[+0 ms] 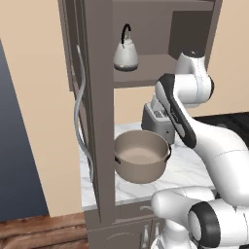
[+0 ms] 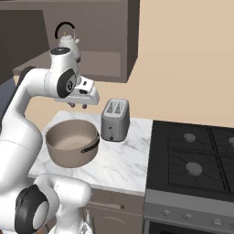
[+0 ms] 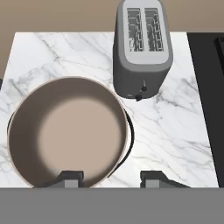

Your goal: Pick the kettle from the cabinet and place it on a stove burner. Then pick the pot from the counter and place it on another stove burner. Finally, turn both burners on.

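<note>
Currently white grey-veined marble worktop [image 3: 175, 131] is carrying wide tan round pot [image 3: 68, 131] beside boxy grey toaster [image 3: 142, 48]; tool [image 3: 113, 178] is hovering above, released, grasping nothing.

A matt tan pot [image 3: 65, 135] with a paler, smooth inside sits on a polished white marble counter [image 3: 175, 131] veined in grey, a brushed grey metal toaster [image 3: 142, 48] at its two o'clock. Above, a satin silver kettle [image 1: 126, 54] with a thin black handle rests on a shelf of the dark grey-brown wooden cabinet [image 1: 99, 121], whose long wavy handle [image 1: 80, 112] looks like shiny metal. At three o'clock lies a black cooktop [image 2: 192, 160] with dull iron grates and matt grey burners [image 2: 194, 168].
</note>
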Available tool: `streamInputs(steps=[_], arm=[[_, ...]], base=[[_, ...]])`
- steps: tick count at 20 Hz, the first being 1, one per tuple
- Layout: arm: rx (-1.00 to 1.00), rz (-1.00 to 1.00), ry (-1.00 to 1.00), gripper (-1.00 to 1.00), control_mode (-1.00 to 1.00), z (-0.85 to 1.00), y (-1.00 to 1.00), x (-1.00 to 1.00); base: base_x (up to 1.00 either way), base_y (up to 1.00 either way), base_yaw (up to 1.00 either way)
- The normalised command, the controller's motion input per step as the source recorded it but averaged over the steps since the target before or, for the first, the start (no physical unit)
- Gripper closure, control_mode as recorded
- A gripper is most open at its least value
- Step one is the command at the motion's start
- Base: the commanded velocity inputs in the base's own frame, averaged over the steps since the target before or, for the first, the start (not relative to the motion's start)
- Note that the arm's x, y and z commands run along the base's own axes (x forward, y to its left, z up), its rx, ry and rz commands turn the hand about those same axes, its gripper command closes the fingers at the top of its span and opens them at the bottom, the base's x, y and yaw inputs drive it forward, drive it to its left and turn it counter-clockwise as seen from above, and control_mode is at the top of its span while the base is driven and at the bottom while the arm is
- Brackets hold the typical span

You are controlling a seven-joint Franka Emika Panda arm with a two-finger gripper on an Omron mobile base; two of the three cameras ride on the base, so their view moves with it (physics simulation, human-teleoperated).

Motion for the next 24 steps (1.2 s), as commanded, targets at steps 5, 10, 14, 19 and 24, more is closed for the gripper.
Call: streamInputs(steps=[5, 10, 14, 19, 24], arm=[[0.00, 0.00, 0.00, -1.00, -1.00, 0.00, 0.00, -0.03], [-0.04, 0.00, -0.02, -1.00, -1.00, 0.03, 0.00, -0.07], [-0.07, -0.01, -0.02, -1.00, -1.00, 0.06, 0.00, -0.09], [-0.06, -0.03, -0.01, -1.00, -1.00, 0.05, 0.01, -0.09], [0.00, 0.00, 0.00, -1.00, -1.00, 0.00, 0.00, 0.00]], base=[[0.00, 0.00, 0.00], [0.00, 0.00, 0.00], [0.00, 0.00, 0.00], [0.00, 0.00, 0.00], [0.00, 0.00, 0.00]])
